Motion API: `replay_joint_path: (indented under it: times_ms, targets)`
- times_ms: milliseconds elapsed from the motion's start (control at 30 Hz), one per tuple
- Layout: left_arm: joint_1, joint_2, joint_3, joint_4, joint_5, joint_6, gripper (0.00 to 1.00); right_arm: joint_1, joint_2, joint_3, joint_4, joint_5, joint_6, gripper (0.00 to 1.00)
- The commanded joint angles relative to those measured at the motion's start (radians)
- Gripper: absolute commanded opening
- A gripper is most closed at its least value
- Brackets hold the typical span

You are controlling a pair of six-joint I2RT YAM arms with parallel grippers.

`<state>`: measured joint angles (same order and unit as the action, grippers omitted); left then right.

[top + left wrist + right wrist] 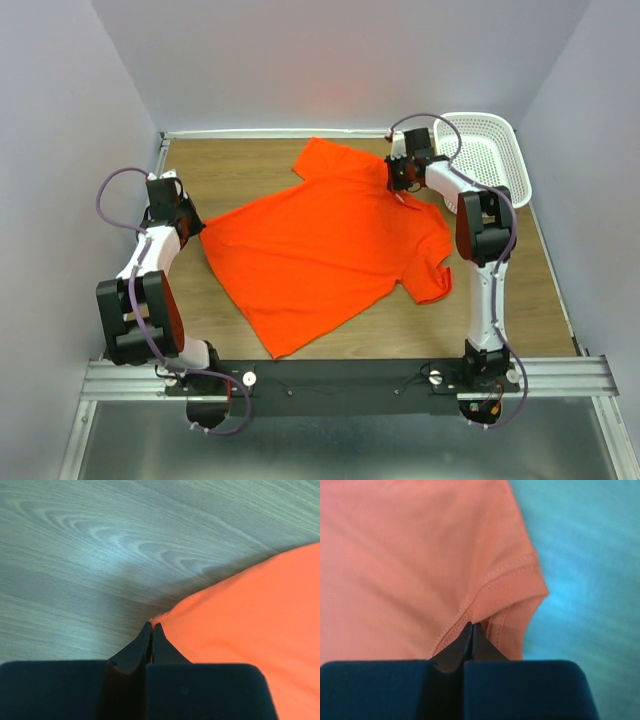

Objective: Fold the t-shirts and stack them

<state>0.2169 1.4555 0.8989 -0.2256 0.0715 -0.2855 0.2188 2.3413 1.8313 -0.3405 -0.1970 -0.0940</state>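
Observation:
One bright orange t-shirt lies spread flat and slanted across the wooden table, neck toward the far right. My left gripper is at the shirt's left corner. In the left wrist view its jaws are pressed together on the very edge of the orange cloth. My right gripper is at the neck end. In the right wrist view its jaws are shut on the fabric right at the ribbed collar, with the shirt body stretching away to the left.
A white perforated basket stands at the far right corner, just behind the right arm. Grey walls close in the table on the left, far and right sides. Bare wood shows left of and behind the shirt.

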Motion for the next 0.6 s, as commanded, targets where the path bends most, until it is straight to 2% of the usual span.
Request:
replay_joint_path:
  times_ms: [0,267,367,500,533,567]
  targets:
    - [0.009,-0.034,-0.008,0.019,0.034,0.000,0.00,-0.004,-0.055,-0.156,-0.100,0.010,-0.064,0.01]
    - [0.007,-0.058,-0.011,0.026,0.063,-0.001,0.00,-0.002,-0.381,-0.562,-0.104,-0.028,-0.153,0.01]
    - [0.007,-0.060,-0.011,0.031,0.080,-0.001,0.00,-0.002,-0.489,-0.680,-0.130,-0.039,-0.177,0.01]
    - [0.007,-0.061,-0.012,0.032,0.105,-0.003,0.00,-0.002,-0.597,-0.748,-0.189,-0.044,-0.222,0.01]
    - [0.006,-0.064,-0.014,0.034,0.108,-0.001,0.00,-0.002,-0.617,-0.748,-0.196,-0.041,-0.231,0.03]
    - [0.006,-0.064,-0.014,0.034,0.111,-0.003,0.00,-0.002,-0.641,-0.741,-0.203,-0.024,-0.242,0.14]
